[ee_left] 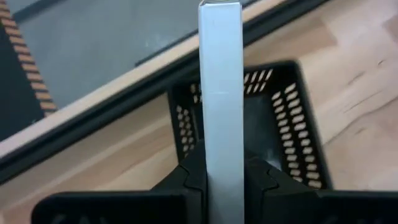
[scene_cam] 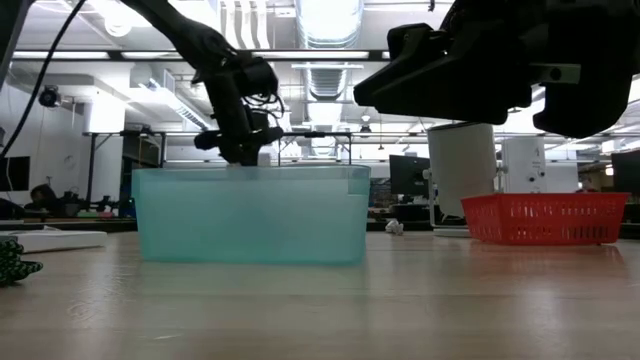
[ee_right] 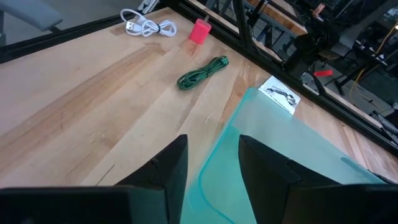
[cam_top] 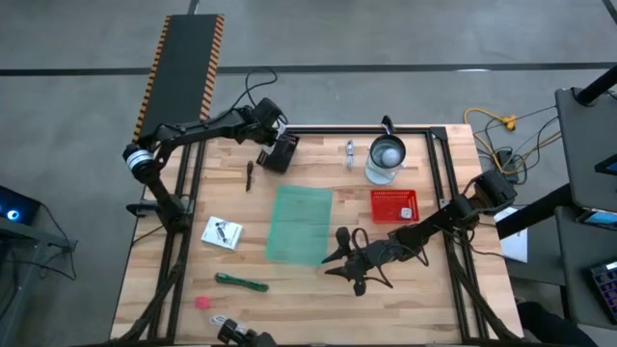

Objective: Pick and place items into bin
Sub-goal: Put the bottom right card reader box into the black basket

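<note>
- Packets: one flat white packet (ee_left: 221,99), thin and smooth, seen edge-on in left wrist view, clamped upright betw. left tool (ee_left: 221,180) fingers, over a black slotted plastic basket (ee_left: 283,124) at table's far-left area.
- Same left tool (cam_top: 275,145) in high view sits at far edge of wood-plank table (cam_top: 308,299), over the black basket (cam_top: 280,154).
- 2nd white packet w/ dark print (cam_top: 222,232) lies flat on table, left of bin, well apart from both tools.
- Bin (cam_top: 299,224): translucent teal plastic, rectangular, rounded corners, mid-table; low view shows its frosted walls (scene_cam: 250,215).
- Right tool (cam_top: 339,258) low at bin's near-right corner, fingers apart w/ a narrow gap, holding nothing; right wrist view shows the two dark fingers (ee_right: 267,168) straddling the bin's rim (ee_right: 214,168).
- Green stick (cam_top: 241,282): looks like twisted cord in right wrist view (ee_right: 203,73), lying near table's front-left.
- Pink bit (cam_top: 202,302), small blocky, just beside front-left edge; also (ee_right: 200,31).
- White coiled cable (ee_right: 148,26) w/ USB-type plug, near pink bit at table edge.
- Black pen (cam_top: 249,175) on table left of black basket.
- Silver piece (cam_top: 349,151) near far edge, beside opaque pale grey-white jug w/ open top (cam_top: 387,159).
- Red mesh basket (cam_top: 395,204), rectangular, right of bin; also (scene_cam: 545,215).
</note>
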Motion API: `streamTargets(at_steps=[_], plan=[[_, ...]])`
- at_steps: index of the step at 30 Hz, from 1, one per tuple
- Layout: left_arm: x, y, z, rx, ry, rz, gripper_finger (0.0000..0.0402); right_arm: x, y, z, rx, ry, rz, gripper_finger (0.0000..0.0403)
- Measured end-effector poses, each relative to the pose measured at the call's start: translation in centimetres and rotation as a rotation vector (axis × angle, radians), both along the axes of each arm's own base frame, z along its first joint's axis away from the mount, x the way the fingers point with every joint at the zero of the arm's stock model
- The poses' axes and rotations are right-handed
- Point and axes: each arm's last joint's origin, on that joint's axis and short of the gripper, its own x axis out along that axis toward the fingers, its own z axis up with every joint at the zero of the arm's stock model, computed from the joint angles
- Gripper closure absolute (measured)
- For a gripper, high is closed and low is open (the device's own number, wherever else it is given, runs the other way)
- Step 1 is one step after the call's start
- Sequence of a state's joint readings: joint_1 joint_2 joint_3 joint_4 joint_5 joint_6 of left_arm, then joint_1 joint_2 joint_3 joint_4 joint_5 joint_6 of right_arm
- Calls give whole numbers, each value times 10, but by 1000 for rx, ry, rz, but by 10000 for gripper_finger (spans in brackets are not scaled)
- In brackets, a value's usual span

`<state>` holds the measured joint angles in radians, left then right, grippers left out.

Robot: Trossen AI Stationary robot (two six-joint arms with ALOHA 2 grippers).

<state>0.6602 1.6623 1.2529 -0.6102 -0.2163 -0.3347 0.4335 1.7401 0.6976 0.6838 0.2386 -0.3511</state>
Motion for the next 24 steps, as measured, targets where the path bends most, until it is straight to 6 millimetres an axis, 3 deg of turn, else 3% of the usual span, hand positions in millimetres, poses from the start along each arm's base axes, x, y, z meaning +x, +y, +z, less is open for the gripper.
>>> streamTargets(at_steps=[14,24], plan=[[2,6,-27,-55,65,8,375,0,0,0,-17,-3,6,275],[2,6,-28,-58,67,8,359,0,0,0,-18,-4,6,279]])
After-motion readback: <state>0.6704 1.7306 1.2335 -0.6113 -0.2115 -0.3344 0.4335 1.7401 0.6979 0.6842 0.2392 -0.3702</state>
